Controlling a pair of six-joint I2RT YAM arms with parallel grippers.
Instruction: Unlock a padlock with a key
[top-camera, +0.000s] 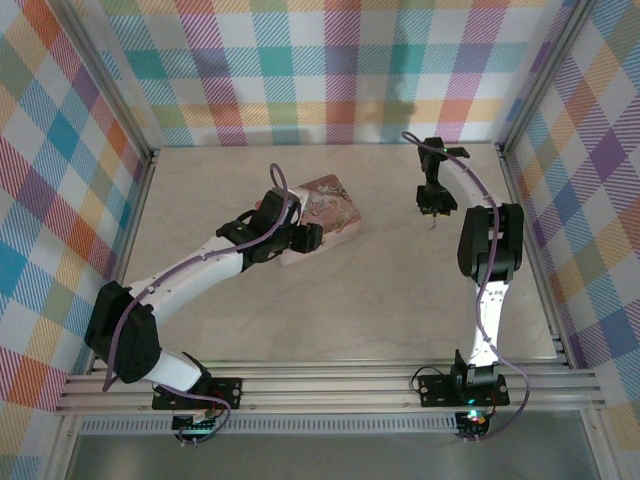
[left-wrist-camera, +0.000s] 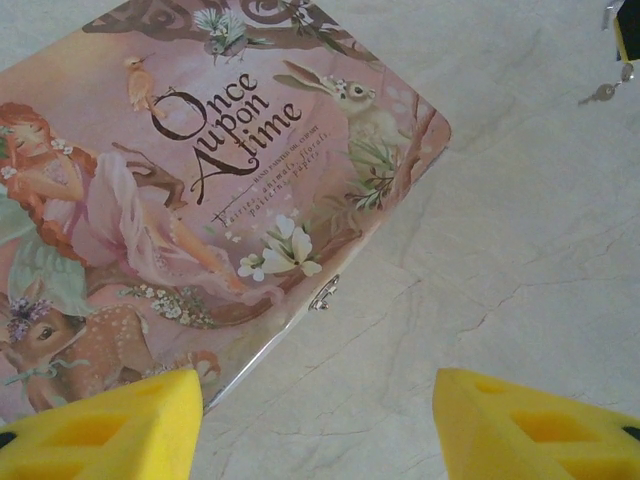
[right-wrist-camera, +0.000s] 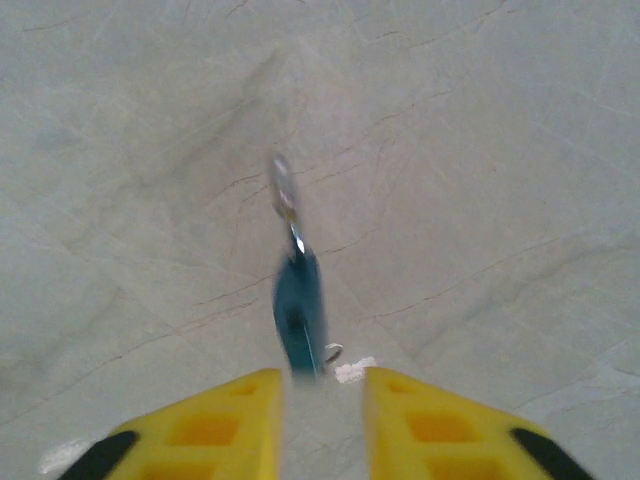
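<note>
Right wrist: blurred blue and silver key (right-wrist-camera: 298, 315), seemingly loose between parted right end effector (right-wrist-camera: 322, 385). Left wrist: pink rectangular tin (left-wrist-camera: 200, 200) reads "Once upon a time"; left end effector (left-wrist-camera: 315, 410) spread.

A pale, marble-veined counter (top-camera: 350, 300) sits inside a booth of pastel plaid walls (top-camera: 330, 60) along its far, left and right edges. Silver aluminium posts (top-camera: 105, 82) rise at the far corners, and ribbed rails (top-camera: 330, 385) line the near edge. The light is soft and even.
</note>
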